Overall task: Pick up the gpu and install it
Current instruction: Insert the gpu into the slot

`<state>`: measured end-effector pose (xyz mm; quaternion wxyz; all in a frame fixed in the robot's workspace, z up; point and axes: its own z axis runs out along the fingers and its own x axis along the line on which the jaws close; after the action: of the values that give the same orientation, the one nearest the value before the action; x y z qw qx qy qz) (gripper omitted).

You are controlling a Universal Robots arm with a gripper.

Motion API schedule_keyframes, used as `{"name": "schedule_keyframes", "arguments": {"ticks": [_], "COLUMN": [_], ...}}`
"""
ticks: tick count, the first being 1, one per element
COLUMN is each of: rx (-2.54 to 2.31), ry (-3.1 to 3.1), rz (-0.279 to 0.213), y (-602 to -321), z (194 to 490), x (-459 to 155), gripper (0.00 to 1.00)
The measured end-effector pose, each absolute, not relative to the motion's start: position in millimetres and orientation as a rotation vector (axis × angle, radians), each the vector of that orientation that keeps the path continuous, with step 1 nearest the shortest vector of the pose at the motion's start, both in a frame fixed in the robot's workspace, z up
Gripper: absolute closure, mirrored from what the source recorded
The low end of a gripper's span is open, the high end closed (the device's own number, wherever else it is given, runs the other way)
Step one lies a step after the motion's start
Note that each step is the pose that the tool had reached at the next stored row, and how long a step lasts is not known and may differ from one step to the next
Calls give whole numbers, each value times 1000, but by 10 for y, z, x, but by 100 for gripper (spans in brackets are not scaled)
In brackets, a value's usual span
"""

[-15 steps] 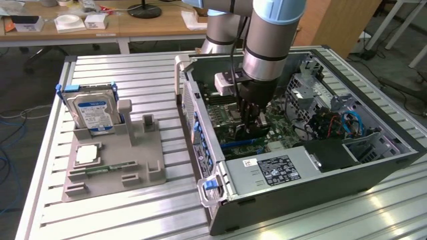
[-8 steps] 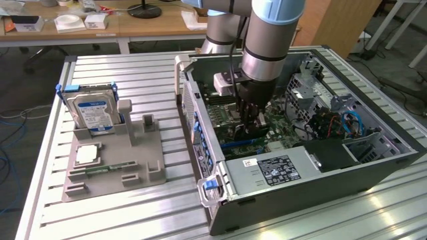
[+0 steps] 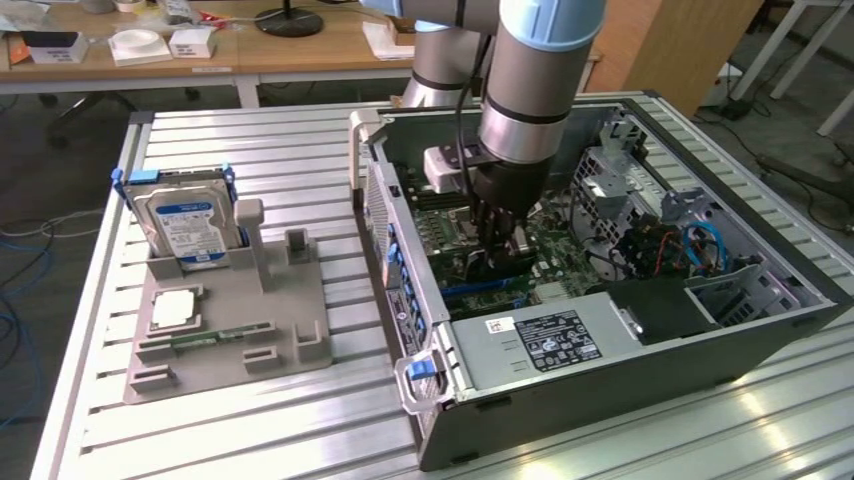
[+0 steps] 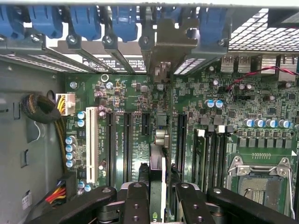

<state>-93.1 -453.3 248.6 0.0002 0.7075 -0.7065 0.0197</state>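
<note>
The gpu stands edge-on over the green motherboard, lined up with a long black expansion slot. Its metal end bracket sits at the case's rear slot openings, under the blue latches. My gripper is shut on the card, one black finger on each side of its near end. In the exterior view the arm reaches straight down into the open computer case, with the gripper low over the board; the card itself shows there in part, as a blue edge low beside the fingers.
On the exterior view's left, a grey holder carries a hard drive, a processor and a memory stick. Inside the case are the power supply, a cable bundle, a white slot and the processor socket.
</note>
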Motion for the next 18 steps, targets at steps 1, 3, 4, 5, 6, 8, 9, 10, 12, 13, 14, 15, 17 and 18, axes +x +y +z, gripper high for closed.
{"name": "schedule_keyframes", "arguments": {"ticks": [1, 3, 4, 5, 6, 8, 9, 10, 12, 13, 14, 15, 17, 18], "rx": [2222, 2222, 2222, 2222, 2222, 2222, 2222, 2222, 2222, 2222, 2222, 2222, 2222, 2222], "ry": [-2219, -2220, -2219, -2219, -2220, -2220, -2220, -2220, -2220, -2220, -2219, -2219, -2220, -2220], "rz": [62, 62, 62, 62, 62, 62, 62, 62, 62, 62, 62, 62, 62, 62], "y": [-4532, -4532, -4532, -4532, -4532, -4532, -4532, -4532, -4532, -4532, -4532, -4532, -4532, -4530], "z": [2483, 2478, 2475, 2473, 2470, 2462, 2458, 2453, 2442, 2437, 2434, 2432, 2429, 2427], "x": [-933, -935, -935, -936, -937, -938, -938, -939, -940, -941, -942, -943, -944, -943], "gripper": [73, 73, 73, 73, 73, 73, 73, 73, 73, 73, 73, 73, 73, 73]}}
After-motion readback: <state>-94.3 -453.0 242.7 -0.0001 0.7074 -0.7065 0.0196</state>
